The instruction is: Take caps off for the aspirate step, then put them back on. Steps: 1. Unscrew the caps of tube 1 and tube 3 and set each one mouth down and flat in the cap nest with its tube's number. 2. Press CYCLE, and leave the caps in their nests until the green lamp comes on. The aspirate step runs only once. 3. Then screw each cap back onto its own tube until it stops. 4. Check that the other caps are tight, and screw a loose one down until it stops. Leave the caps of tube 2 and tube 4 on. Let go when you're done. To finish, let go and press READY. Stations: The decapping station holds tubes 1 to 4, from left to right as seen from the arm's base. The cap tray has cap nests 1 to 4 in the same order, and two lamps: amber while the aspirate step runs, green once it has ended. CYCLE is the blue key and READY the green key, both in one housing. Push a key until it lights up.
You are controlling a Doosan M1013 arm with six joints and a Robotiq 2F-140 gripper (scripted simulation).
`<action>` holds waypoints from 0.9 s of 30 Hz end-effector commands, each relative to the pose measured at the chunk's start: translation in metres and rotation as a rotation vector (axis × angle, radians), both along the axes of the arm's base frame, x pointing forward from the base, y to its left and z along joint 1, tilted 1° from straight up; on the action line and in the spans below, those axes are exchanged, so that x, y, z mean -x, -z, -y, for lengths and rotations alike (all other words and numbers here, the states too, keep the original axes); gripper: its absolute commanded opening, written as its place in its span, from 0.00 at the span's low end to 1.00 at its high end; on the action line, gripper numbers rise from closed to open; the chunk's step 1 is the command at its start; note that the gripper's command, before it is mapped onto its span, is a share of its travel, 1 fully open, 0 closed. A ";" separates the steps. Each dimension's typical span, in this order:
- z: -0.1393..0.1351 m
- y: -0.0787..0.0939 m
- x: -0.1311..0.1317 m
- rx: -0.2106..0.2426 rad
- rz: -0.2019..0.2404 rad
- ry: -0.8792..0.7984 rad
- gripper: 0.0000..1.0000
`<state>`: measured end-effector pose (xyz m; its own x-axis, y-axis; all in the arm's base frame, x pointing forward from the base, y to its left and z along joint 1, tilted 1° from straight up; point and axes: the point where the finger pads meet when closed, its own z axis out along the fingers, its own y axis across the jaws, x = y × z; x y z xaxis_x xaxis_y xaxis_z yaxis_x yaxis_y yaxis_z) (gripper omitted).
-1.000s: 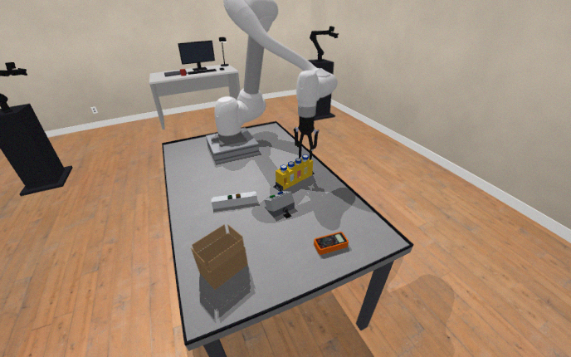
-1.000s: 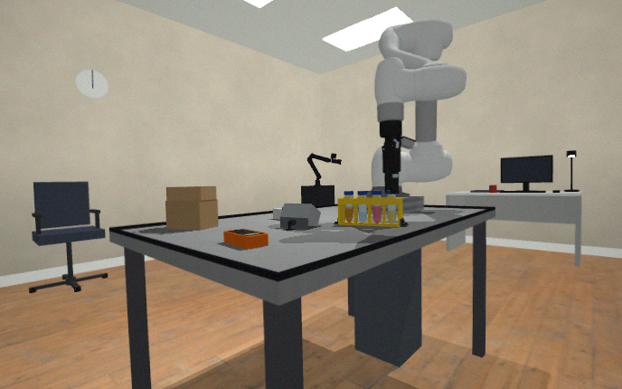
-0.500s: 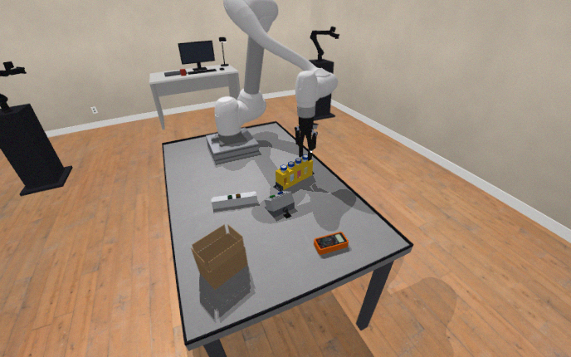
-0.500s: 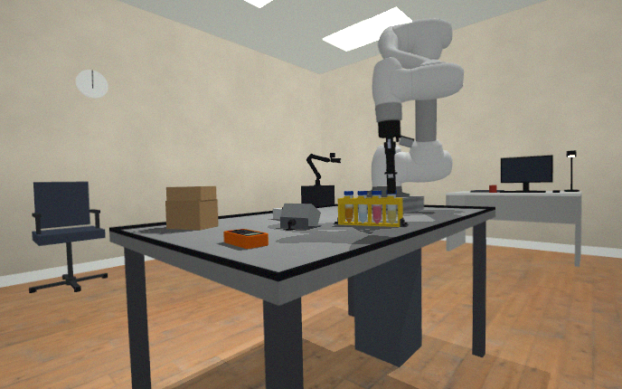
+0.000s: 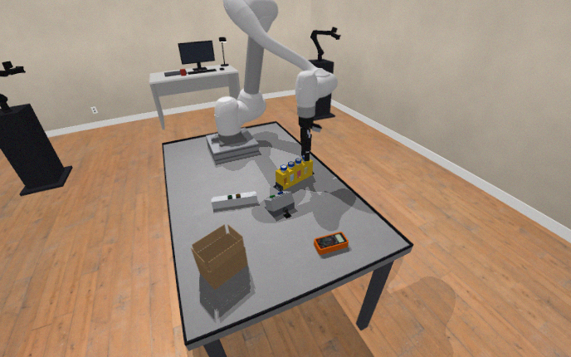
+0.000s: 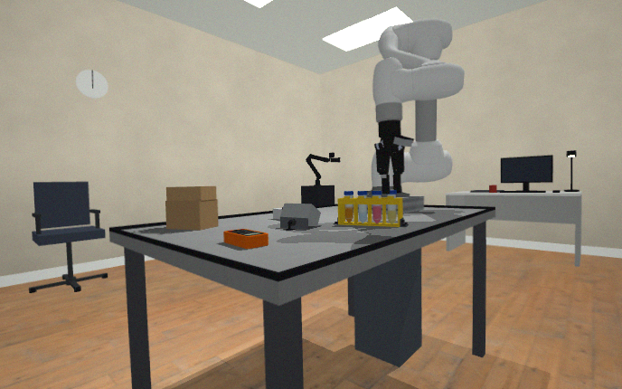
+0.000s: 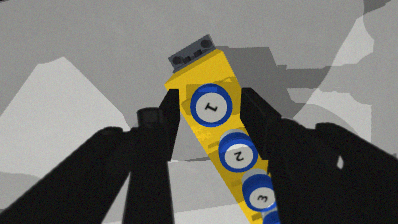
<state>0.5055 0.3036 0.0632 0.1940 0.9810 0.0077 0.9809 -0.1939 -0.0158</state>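
The yellow decapping station [image 5: 293, 173] holds several tubes with blue caps, all on. In the wrist view cap 1 [image 7: 210, 105] sits between my fingers, with cap 2 [image 7: 238, 152] and cap 3 [image 7: 260, 192] below it. My gripper [image 7: 210, 103] straddles cap 1 and is open; a small gap shows on each side of the cap. From the side, the gripper [image 6: 390, 187] hangs straight down over the end tube of the station [image 6: 371, 210]. The white cap tray [image 5: 234, 200] lies to the left with its nests empty. The grey key housing [image 5: 279, 202] stands in front of the station.
An orange multimeter [image 5: 330, 242] lies near the table's front right. A cardboard box [image 5: 219, 256] stands at the front left. The arm's base [image 5: 233, 148] is at the table's far end.
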 end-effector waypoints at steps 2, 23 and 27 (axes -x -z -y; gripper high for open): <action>-0.001 -0.001 0.000 0.017 0.006 0.027 0.30; -0.001 -0.001 0.000 0.013 0.006 -0.323 0.30; -0.001 -0.001 0.000 0.011 0.007 -0.473 0.30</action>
